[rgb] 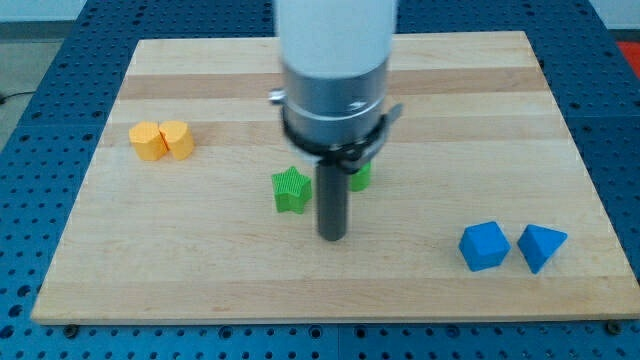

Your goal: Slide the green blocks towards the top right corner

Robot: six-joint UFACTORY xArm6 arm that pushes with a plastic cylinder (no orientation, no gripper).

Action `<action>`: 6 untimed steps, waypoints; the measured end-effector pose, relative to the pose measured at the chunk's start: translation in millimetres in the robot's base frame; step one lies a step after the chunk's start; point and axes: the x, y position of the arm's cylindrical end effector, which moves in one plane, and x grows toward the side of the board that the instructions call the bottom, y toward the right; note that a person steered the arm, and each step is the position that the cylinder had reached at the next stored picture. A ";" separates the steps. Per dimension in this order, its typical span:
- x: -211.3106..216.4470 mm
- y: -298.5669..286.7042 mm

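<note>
Star block [290, 189] at counter [480, 100] centre, tool tip [331, 238] just right; second block [360, 177] behind rod; pair [161, 140] near left edge, pair [511, 246] near bottom-right corner.

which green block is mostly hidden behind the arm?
The green block at the view's right of the rod: only an edge shows, shape unclear. The green star on the left is fully visible. My tip sits below both.

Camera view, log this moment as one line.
my tip below-right of green star block | second green block mostly hidden behind rod | neither green at top right
</note>
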 end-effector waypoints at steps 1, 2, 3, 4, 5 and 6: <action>-1.0 -48.5; -26.0 -49.8; -54.9 -49.8; -73.9 -47.0; -86.0 -19.3; -95.6 17.9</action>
